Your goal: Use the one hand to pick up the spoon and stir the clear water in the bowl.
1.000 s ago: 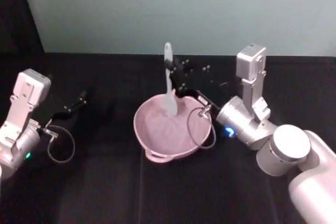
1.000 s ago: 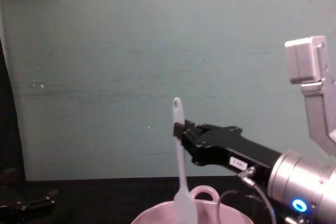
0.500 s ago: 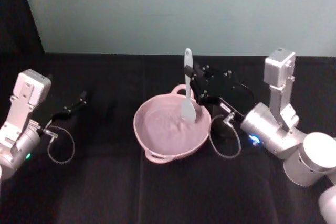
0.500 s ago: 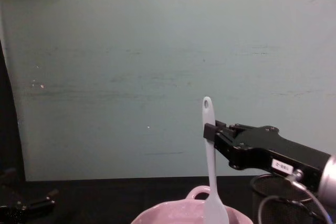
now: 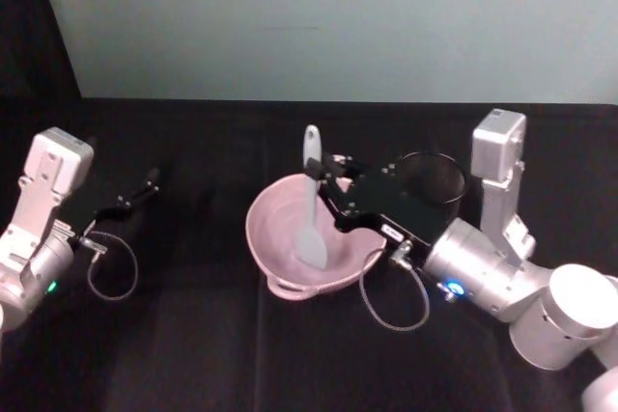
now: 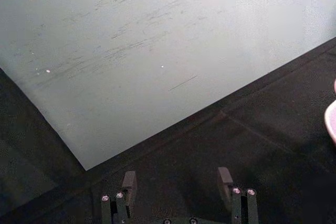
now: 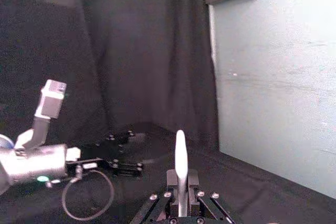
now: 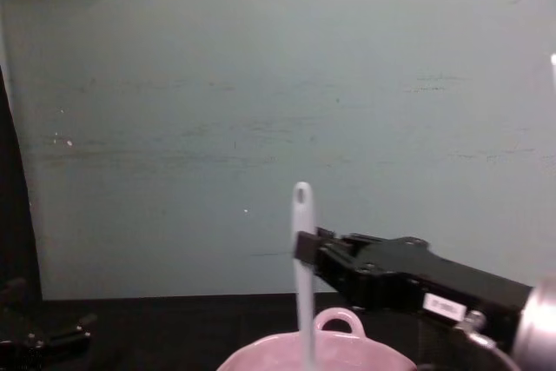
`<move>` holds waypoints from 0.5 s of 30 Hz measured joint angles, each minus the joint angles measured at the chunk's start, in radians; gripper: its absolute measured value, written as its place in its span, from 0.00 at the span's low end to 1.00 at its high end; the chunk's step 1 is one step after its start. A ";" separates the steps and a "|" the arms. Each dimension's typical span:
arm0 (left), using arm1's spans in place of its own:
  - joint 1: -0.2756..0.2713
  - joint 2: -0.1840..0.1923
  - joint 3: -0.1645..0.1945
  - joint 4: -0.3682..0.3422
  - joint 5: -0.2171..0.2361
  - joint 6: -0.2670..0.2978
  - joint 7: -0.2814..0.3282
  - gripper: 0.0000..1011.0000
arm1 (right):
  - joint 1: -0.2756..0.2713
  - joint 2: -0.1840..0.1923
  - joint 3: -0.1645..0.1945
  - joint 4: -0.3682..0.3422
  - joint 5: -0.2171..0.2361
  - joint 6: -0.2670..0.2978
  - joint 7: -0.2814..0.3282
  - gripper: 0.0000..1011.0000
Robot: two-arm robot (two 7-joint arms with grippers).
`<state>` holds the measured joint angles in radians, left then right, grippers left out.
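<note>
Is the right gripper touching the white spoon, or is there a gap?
Touching. The right wrist view shows the right gripper closed on the spoon, both fingers against its handle.

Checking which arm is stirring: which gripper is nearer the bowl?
Right. The right gripper is over the bowl, shut on the spoon standing in it; the left gripper is open, well off to the bowl's left.
</note>
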<state>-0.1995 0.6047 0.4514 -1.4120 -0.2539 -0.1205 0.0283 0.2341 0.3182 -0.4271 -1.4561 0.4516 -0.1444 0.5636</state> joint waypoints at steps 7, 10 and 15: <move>0.000 0.000 0.000 0.000 0.000 0.000 0.000 1.00 | 0.057 -0.040 -0.041 0.057 -0.006 -0.005 -0.002 0.11; 0.000 0.000 0.000 0.000 0.000 0.000 0.000 1.00 | 0.085 -0.059 -0.049 0.096 -0.017 -0.020 -0.011 0.11; 0.000 0.000 0.000 0.000 0.000 0.000 0.000 1.00 | 0.128 -0.085 -0.048 0.159 -0.043 -0.059 -0.034 0.11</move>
<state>-0.1995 0.6047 0.4514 -1.4120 -0.2539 -0.1205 0.0283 0.3618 0.2334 -0.4747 -1.2968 0.4086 -0.2036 0.5300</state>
